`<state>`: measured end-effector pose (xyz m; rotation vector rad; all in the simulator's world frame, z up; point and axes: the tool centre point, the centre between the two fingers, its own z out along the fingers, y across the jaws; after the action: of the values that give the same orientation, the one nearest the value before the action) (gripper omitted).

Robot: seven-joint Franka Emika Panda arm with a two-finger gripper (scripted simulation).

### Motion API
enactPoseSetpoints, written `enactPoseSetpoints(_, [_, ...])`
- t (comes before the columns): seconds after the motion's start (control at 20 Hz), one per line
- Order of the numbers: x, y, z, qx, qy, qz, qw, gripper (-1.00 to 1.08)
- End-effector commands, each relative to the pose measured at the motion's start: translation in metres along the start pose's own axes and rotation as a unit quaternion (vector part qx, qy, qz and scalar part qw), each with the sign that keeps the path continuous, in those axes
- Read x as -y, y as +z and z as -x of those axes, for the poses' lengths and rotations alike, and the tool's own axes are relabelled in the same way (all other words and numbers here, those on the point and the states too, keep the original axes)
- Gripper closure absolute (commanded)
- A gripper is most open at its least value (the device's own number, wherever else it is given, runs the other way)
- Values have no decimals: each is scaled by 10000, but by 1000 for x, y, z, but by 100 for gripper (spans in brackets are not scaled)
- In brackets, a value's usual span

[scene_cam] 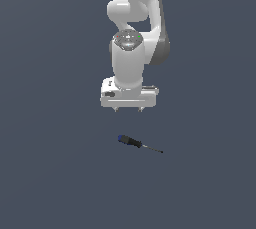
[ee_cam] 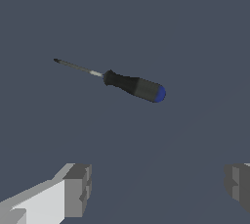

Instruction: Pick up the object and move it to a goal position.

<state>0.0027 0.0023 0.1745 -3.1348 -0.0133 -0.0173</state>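
Observation:
A small screwdriver (scene_cam: 135, 143) with a dark handle, a blue butt end and a thin dark shaft lies flat on the grey floor. Its shaft points toward the exterior view's right. It also shows in the wrist view (ee_cam: 128, 84). My gripper (scene_cam: 128, 109) hangs above it, pointing straight down, a little toward the exterior view's left of the tool. It is open and empty, and its two fingertips (ee_cam: 78, 189) stand wide apart in the wrist view. It does not touch the screwdriver.
The floor (scene_cam: 50, 173) is a plain grey surface. No other object or marker shows in either view.

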Motion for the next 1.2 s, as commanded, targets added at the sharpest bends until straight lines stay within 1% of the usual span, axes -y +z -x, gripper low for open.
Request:
enactPoseSetpoints(0.0, [0, 0, 0, 0, 0, 0, 10000, -92])
enactPoseSetpoints(0.15, [5, 1, 0, 1, -39, -14, 10000, -92])
enactPoseSetpoints(0.35, [25, 6, 2, 7, -192, -70, 9998, -92])
enactPoseSetpoints(0.5, [34, 9, 3, 10, -265, -93, 9996, -92])
enactPoseSetpoints(0.85, [33, 8, 3, 10, -270, -89, 9996, -92])
enactPoseSetpoints(1.15, [34, 12, -1, 14, -517, -74, 9986, -92])
